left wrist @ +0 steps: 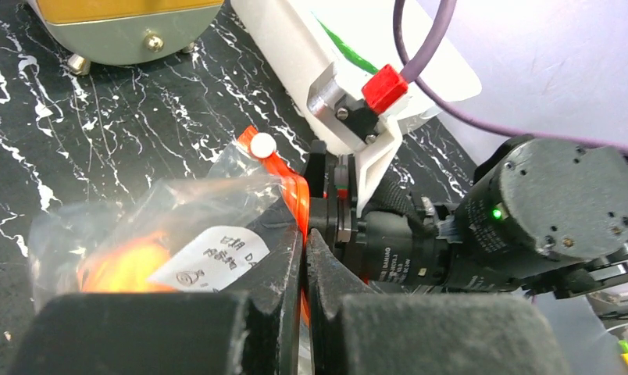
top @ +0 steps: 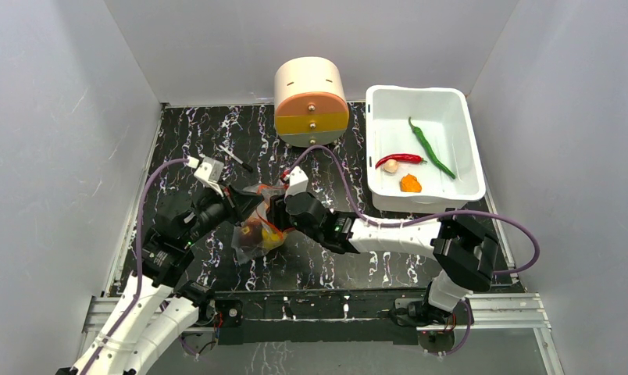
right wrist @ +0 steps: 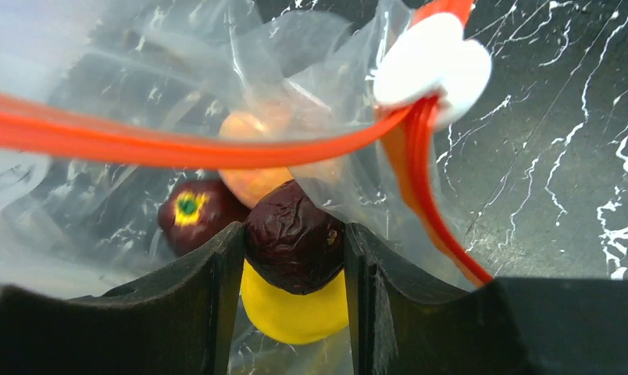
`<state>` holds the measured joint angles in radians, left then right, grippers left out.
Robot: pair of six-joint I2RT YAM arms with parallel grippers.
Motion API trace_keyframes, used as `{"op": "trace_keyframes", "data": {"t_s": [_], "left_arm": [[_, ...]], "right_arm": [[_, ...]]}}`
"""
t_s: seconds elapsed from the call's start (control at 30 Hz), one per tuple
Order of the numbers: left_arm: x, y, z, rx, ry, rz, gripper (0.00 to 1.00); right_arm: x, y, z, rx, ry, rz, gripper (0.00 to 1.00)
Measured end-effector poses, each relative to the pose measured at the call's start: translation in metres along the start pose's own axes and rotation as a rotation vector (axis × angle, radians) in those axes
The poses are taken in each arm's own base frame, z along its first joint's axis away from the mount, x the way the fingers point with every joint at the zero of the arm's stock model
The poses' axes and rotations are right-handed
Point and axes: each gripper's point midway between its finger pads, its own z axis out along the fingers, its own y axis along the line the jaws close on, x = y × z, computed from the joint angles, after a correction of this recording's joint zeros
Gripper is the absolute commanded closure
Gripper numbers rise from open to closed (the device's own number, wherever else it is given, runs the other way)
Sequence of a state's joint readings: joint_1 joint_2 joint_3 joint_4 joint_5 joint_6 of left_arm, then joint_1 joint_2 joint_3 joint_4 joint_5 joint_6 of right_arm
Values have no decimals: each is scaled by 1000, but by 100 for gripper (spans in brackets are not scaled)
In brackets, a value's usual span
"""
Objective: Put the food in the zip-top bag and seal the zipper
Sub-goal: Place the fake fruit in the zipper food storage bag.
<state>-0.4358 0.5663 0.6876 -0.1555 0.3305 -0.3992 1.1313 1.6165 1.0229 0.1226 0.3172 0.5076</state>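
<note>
Arms are meeting over the middle of the dark marbled table (top: 217,141), where the left gripper is holding up the zip-top bag (top: 255,236). From above, the left gripper (top: 234,205) and right gripper (top: 273,212) are only reading as crowded against it. The left wrist camera is showing its fingers (left wrist: 276,289) pressed together on the bag's plastic right at the orange-red zipper (left wrist: 295,191), with a white slider (left wrist: 262,144) and a paper label (left wrist: 217,254) in sight. The right wrist camera is showing its fingers (right wrist: 217,289) partly spread and gripping a dark maroon piece (right wrist: 294,246) at the mouth, the zipper's halves parted. A yellow lemon (right wrist: 295,312), an orange fruit (right wrist: 252,156) and a second maroon fruit (right wrist: 190,219) are sitting behind the film. Far right, the white tub (top: 467,148) is holding a green chili (top: 429,144), red chili (top: 399,159), beige bulb (top: 390,166) and orange piece (top: 410,183).
</note>
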Motion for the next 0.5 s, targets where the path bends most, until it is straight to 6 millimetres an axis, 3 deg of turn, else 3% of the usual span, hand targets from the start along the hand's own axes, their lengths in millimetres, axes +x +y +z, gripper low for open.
{"op": "trace_keyframes", "data": {"t_s": [0.27,0.5], "left_arm": [[-7,-2,0,5,-26,1,100],[-6,7,1,-29,-23,63,100]], "right_arm": [[-2,4,-5,-21,-6,44,34],[-37,12,-43,-61,-50,63,34]]}}
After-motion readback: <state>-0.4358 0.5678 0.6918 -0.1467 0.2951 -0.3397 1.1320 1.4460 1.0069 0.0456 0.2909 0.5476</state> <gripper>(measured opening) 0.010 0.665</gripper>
